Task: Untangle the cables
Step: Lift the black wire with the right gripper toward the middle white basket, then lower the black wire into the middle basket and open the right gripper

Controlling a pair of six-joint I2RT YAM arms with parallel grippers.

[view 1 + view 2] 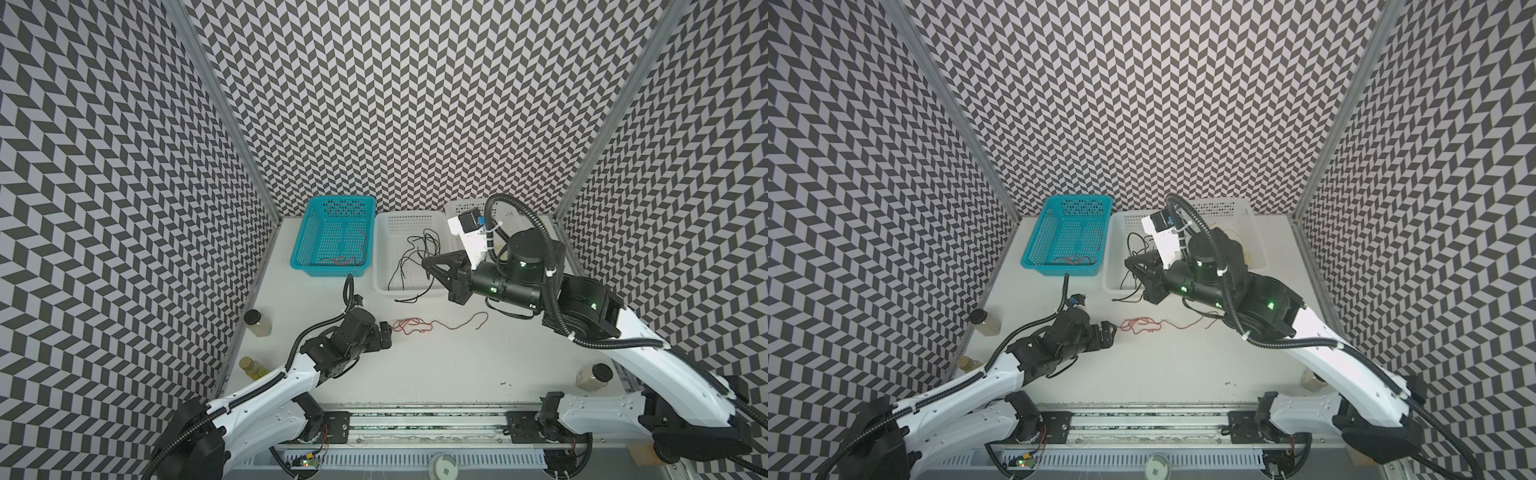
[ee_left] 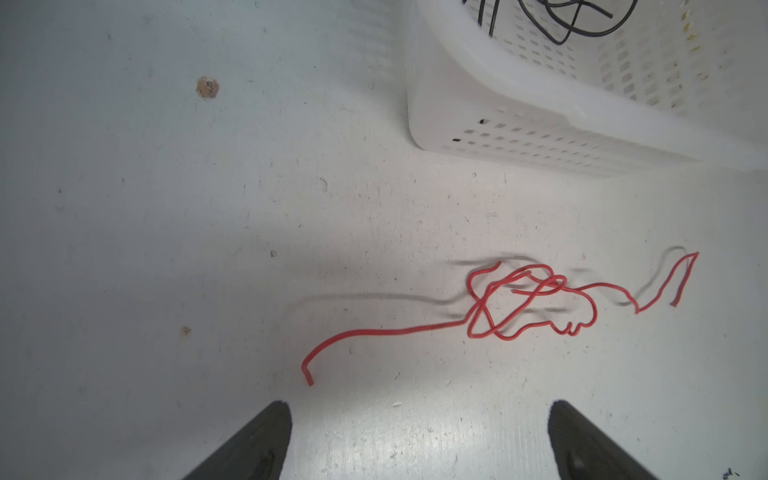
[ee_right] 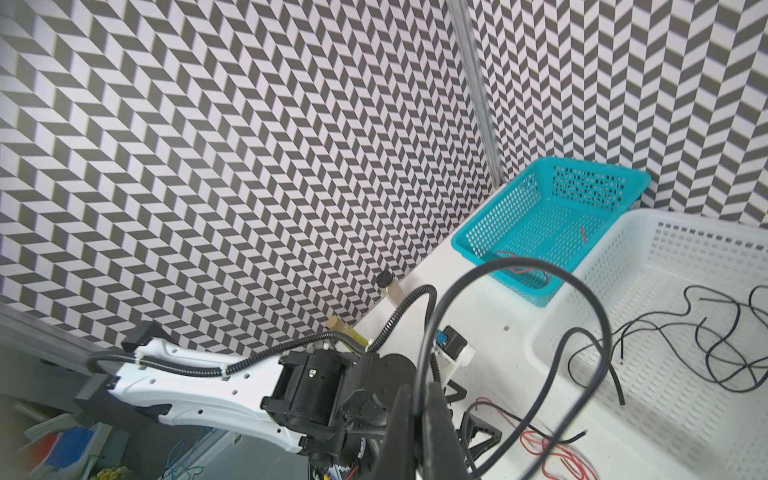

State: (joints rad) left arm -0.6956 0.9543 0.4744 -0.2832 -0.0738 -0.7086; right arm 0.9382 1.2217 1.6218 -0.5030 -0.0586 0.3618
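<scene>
My left gripper [image 2: 419, 419] sits low over the tabletop [image 2: 166, 208], jaws spread wide with nothing between them. Just ahead of its fingertips lies the near tail of the red tangle [image 2: 519, 299]. That tail runs into a knot of crossing loops, and a second tail kinks away on the far side. I can't tell whether this is one wire or two.

My right gripper [image 3: 419, 395] is pinched closed on a black cable [image 3: 420, 365], which arches up from the jaws in a big loop. In a top view this gripper hangs over the white basket [image 1: 379, 266], and a loose black end trails over the front rim onto the tabletop. More black cables [image 1: 415, 249] lie inside. The blue basket [image 1: 300, 237] beside it holds a red cable [image 1: 343, 261].

I judge the step in hand to be laying the right gripper's black cable into the white basket. To take that near red tail well afterwards, I'd:
- Ease forward until the wire crosses squarely between the jaws.
- Close right at the tip of the tail.
- Draw slowly away from the knot along the tabletop.

If the loops cinch instead of sliding, I'd stop pulling. The right gripper would then have to come pin the far tail.
</scene>
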